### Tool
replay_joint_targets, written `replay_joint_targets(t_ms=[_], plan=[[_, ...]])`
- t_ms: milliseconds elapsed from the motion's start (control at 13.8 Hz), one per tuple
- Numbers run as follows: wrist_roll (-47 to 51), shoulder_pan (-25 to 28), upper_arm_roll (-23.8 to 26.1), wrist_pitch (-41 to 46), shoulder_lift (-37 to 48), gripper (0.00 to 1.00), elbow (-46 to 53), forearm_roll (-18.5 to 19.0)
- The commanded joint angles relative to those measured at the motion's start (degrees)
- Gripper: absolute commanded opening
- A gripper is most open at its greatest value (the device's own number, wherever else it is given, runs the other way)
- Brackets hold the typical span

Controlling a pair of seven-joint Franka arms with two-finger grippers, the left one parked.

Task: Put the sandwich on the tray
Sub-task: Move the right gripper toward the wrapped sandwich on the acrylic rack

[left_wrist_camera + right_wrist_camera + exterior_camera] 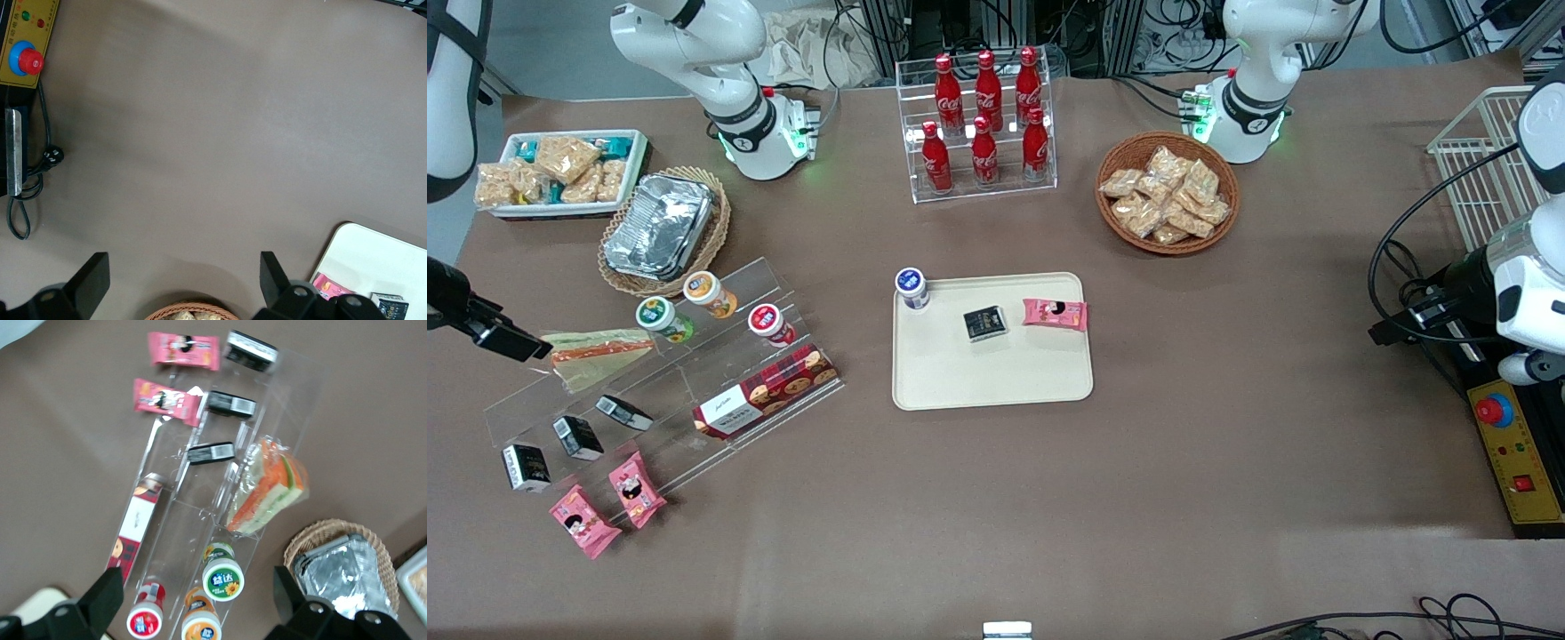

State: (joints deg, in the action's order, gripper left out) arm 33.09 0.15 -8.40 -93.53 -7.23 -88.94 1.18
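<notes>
The sandwich [596, 351], a wrapped wedge with orange and green filling, lies on the top step of a clear acrylic stand toward the working arm's end of the table. It also shows in the right wrist view [267, 495]. My gripper [525, 342] hovers above the table beside the sandwich, apart from it. In the right wrist view the gripper [197, 581] is open and empty, high over the stand's small bottles. The cream tray [987, 378] lies at the table's middle, holding a blue-lidded bottle [911, 287], a black packet [985, 323] and a pink packet [1055, 313].
The stand [667, 391] also holds three small bottles [710, 294], a red cookie box [769, 391] and black packets [576, 436]; pink packets [609, 504] lie by it. A wicker basket with foil trays [660, 227], a white snack tray [560, 169], a cola rack [983, 120] and a snack basket [1167, 191] stand farther back.
</notes>
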Motion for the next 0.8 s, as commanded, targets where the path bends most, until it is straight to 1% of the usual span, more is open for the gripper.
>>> replay_joint_targets(t_ms=[0, 217, 290, 507, 725], plan=[[6.54, -0.06, -2.4, 1.16, -0.94, 1.0, 0.08, 1.1], [6.64, 0.11, -5.48, 0.11, -1.03, 1.0, -1.76, 0.4], [6.64, 0.11, -5.93, -1.29, -1.03, 1.0, -2.72, 0.14], [6.46, 0.29, -8.21, -7.96, 0.46, 1.0, -9.3, -2.67], [5.5, 0.29, -9.44, -11.75, 0.81, 1.0, -12.92, -2.76]])
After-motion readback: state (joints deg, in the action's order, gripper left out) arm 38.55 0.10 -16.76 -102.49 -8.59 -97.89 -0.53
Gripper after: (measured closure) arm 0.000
